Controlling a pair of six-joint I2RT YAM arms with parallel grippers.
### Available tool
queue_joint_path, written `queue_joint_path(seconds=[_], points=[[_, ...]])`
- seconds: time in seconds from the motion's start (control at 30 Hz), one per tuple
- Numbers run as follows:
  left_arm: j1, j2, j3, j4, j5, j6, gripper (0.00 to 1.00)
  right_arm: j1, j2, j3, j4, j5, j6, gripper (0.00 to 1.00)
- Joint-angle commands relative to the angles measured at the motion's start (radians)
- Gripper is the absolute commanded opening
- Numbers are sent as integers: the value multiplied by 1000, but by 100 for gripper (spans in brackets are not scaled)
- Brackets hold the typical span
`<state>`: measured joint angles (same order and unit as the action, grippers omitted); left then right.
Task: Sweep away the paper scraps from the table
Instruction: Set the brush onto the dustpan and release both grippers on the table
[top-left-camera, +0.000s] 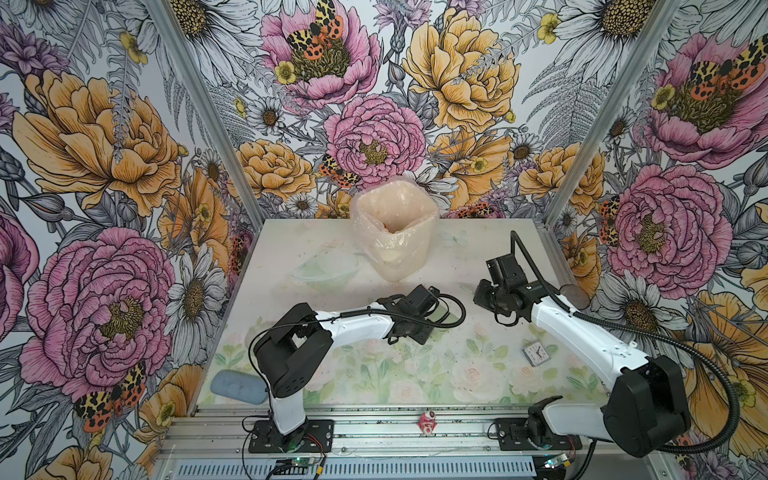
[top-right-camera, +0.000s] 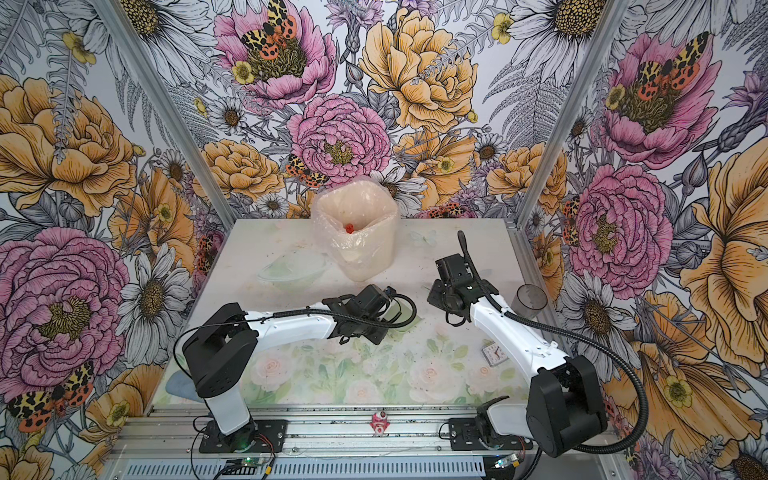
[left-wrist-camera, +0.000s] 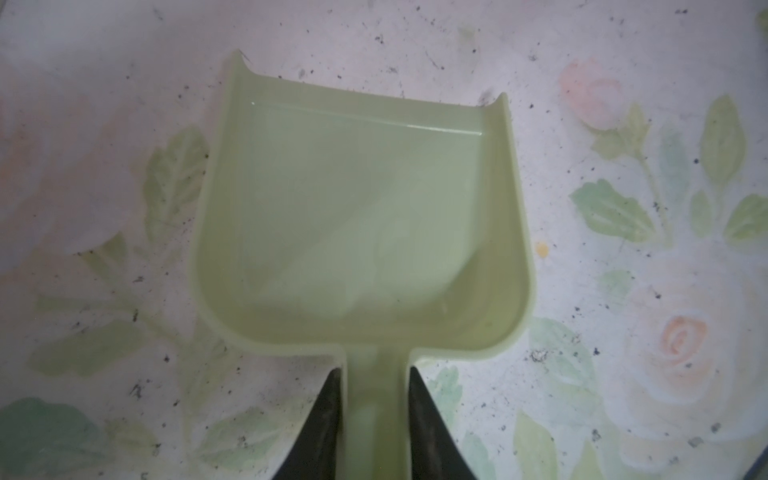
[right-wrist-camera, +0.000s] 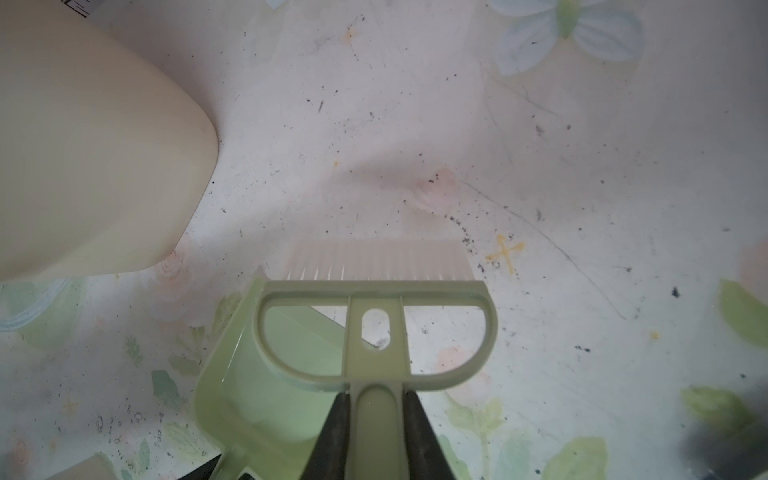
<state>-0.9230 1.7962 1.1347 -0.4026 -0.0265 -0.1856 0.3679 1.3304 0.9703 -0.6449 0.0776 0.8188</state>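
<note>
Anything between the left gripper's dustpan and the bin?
Nothing visible: bare table between the dustpan and the bin. The brush in the right gripper sits beside the pan, off that line. Pan is empty; one red scrap lies in the bin.

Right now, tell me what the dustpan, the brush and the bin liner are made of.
The dustpan: pale green moulded plastic, smooth and slightly glossy, by its sheen. The brush: matching green plastic; its bristles whitish, likely synthetic. The bin liner: thin clear plastic film, wrinkled and shiny.

The rose-printed table (top-left-camera: 374, 374), speckled with dark crumbs (left-wrist-camera: 538, 355), carries a bag-lined bin (top-left-camera: 395, 245) at the back, a clear bowl (top-left-camera: 326, 270) beside it, a cup (top-left-camera: 575, 296) and clock (top-left-camera: 536, 352) right, a blue pad (top-left-camera: 237, 387) front-left
</note>
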Motion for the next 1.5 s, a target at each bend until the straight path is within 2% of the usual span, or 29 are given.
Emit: queue_joint_path(seconds=[0.0,0.1,0.17,0.3,0.47,0.6,0.67,0.7,0.93,1.17,1.3,1.4,1.47], points=[[-4,2,14,47,-16,-24,37,34,38,5,81,98,56,0],[-4,1,0,67,-18,-32,43,59,76,-3,117,93,76,0],[-4,0,-7,73,-24,-41,51,80,107,-2,142,88,87,0],[-4,-39,-50,88,-42,-59,52,119,163,19,156,64,94,0],[6,-153,-138,91,-90,-85,54,177,221,45,155,40,96,0],[22,-236,-196,59,-121,-106,56,203,250,59,155,20,100,10],[32,-284,-227,46,-139,-119,57,213,258,62,154,13,103,21],[39,-304,-241,43,-144,-125,57,219,260,62,154,9,103,23],[88,-429,-313,18,-167,-141,58,248,251,59,151,2,116,34],[122,-497,-353,13,-176,-137,60,259,228,59,148,-4,114,39],[129,-552,-374,7,-219,-161,65,255,209,84,132,2,10,39],[133,-622,-395,3,-256,-175,71,252,187,125,85,-11,-183,39],[138,-672,-403,-11,-294,-176,76,251,156,152,45,30,-299,40]])
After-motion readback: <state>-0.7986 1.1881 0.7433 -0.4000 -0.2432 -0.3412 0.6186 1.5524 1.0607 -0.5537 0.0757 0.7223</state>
